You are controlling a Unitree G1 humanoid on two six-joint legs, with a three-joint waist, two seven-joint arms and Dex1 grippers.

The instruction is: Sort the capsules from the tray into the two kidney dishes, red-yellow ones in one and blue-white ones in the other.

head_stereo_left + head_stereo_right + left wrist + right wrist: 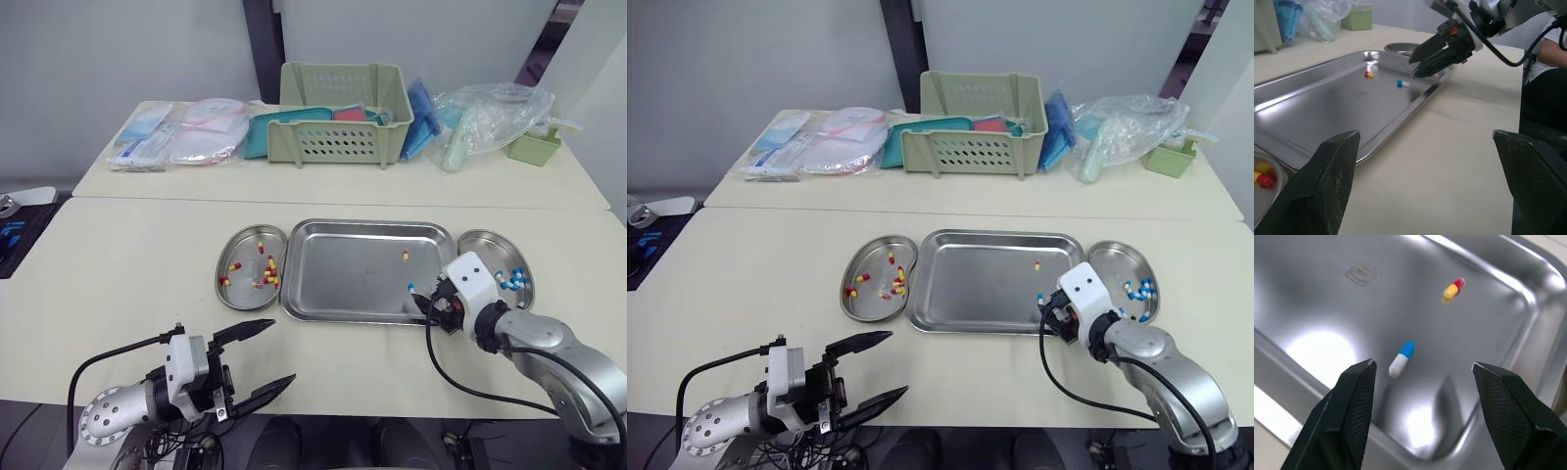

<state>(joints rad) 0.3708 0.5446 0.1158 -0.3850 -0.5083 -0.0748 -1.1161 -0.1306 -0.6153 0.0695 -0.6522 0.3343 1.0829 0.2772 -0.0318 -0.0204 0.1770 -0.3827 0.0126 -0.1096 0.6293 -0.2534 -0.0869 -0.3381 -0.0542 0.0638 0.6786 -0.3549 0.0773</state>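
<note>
The tray (343,289) lies on the table between two dishes. The left dish (245,294) holds a scatter of red-yellow capsules (266,274), and the right dish (478,245) holds several blue-white ones (514,281). Two capsules lie in the tray, both towards its right end: a red-yellow one (405,256) farther back, and a blue-white one (1401,358) near the front right corner. The right gripper (1422,364) is at that corner, tilted down into the tray with its fingers spread and nothing between them; the blue-white capsule lies just ahead of the gap, nearer one finger. The left gripper (282,350) hovers at the table's front edge, well left of the tray, its fingers wide apart and empty
</note>
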